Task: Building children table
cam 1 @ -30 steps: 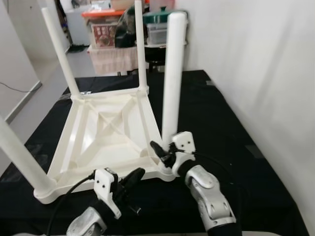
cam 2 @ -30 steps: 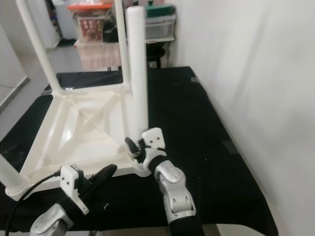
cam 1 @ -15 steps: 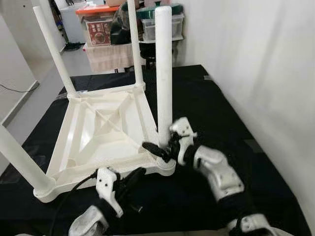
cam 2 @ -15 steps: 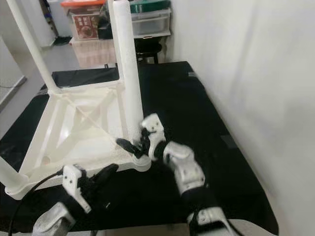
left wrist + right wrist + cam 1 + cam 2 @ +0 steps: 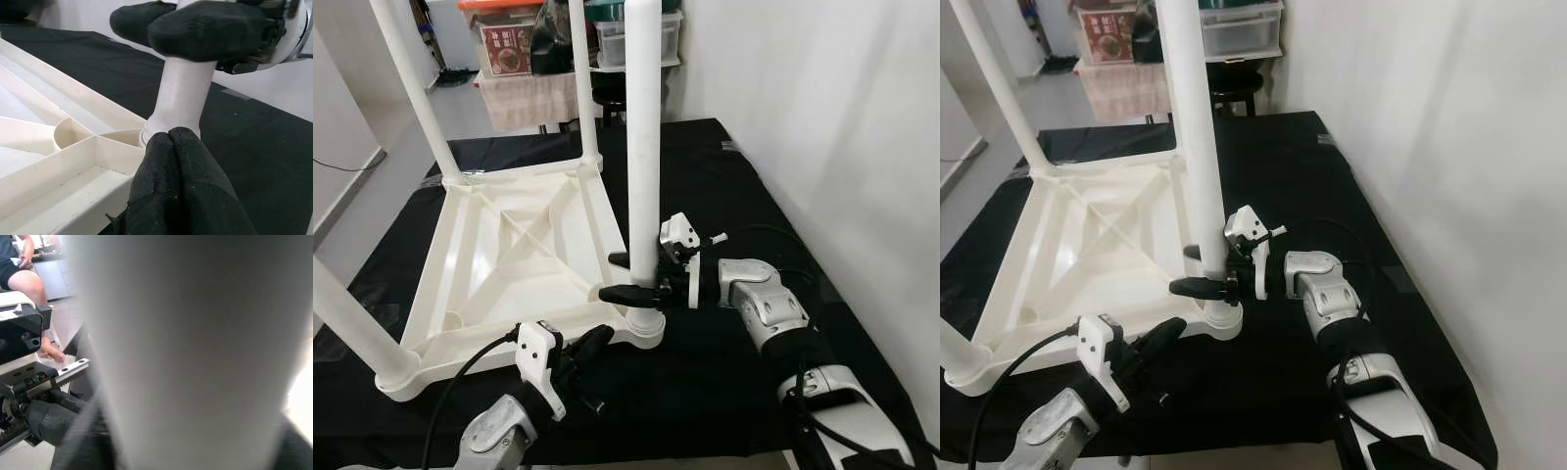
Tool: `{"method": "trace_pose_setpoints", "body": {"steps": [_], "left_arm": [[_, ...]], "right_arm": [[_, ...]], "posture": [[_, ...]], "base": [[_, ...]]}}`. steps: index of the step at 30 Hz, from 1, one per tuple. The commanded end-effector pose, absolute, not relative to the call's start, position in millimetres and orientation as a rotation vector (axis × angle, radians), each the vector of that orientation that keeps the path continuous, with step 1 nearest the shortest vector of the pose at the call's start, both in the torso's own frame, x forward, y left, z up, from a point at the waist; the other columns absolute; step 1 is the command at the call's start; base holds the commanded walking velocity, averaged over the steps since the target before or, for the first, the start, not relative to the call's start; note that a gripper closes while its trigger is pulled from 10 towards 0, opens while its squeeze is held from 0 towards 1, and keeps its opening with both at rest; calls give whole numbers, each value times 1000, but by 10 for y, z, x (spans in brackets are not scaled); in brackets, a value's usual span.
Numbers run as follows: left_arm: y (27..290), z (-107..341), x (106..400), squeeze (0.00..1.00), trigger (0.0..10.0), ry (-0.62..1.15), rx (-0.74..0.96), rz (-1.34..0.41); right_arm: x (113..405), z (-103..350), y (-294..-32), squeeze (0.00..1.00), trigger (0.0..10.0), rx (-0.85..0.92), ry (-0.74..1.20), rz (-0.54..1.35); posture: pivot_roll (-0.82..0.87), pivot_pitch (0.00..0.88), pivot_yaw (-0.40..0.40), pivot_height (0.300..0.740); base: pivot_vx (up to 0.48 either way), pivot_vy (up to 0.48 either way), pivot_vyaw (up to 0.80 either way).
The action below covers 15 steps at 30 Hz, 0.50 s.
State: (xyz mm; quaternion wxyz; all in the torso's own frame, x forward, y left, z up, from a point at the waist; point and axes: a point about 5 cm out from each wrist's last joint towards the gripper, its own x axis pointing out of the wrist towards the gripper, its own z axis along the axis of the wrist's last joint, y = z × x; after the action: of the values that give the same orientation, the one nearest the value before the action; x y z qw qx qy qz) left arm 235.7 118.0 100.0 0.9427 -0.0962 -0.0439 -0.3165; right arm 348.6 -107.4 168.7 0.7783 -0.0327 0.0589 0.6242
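A white plastic children's table (image 5: 514, 259) lies upside down on a black-covered surface (image 5: 744, 186), its ribbed underside facing up with diagonal braces crossing at the middle. Round white legs stand upright from its corners: two at the far side, one at the near left (image 5: 352, 328), and one at the near right corner (image 5: 643, 147), which sits in a round socket (image 5: 646, 328) at the table's edge.

The right gripper (image 5: 631, 276) reaches in from the right and is clamped on the lower part of that near right leg, one black finger on each side of it, just above the socket. In the right wrist view the white leg (image 5: 195, 347) stands very close before the camera, and a person's legs (image 5: 29, 281) show far off.

The left gripper (image 5: 590, 345) lies low on the near side, its two black fingers pressed together, tips just beside the near right corner of the table. In the left wrist view the closed fingers (image 5: 183, 191) point at the base of the leg.

Storage boxes (image 5: 514, 44) stand at the far end of the room.
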Motion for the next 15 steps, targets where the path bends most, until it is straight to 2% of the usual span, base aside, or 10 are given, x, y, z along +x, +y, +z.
{"method": "trace_pose_setpoints", "body": {"steps": [1, 10, 12, 14, 15], "left_arm": [[1203, 940, 2356, 0, 10000, -62, -193, -630], [1237, 947, 2361, 0, 10000, -63, -209, -624], [1221, 961, 2373, 0, 10000, -65, -213, -632], [1221, 961, 2373, 0, 10000, -65, -213, -632], [1220, 964, 2368, 0, 10000, -65, -215, -633]], "right_arm": [[3458, 1665, -1011, 0, 0, -63, 133, 1409], [3409, 1528, -1200, 0, 0, -65, 114, 1244], [3397, 1464, -1218, 0, 0, -83, 122, 1072], [3397, 1464, -1218, 0, 0, -83, 122, 1072], [3366, 1412, -1192, 0, 0, -78, 129, 965]], "posture": [[27, 0, 27, 740], [10, 0, 41, 740], [4, 0, 29, 740], [4, 0, 29, 740], [5, 0, 26, 740]], "base": [[0, 0, 0], [0, 0, 0], [0, 0, 0], [0, 0, 0], [0, 0, 0]]}}
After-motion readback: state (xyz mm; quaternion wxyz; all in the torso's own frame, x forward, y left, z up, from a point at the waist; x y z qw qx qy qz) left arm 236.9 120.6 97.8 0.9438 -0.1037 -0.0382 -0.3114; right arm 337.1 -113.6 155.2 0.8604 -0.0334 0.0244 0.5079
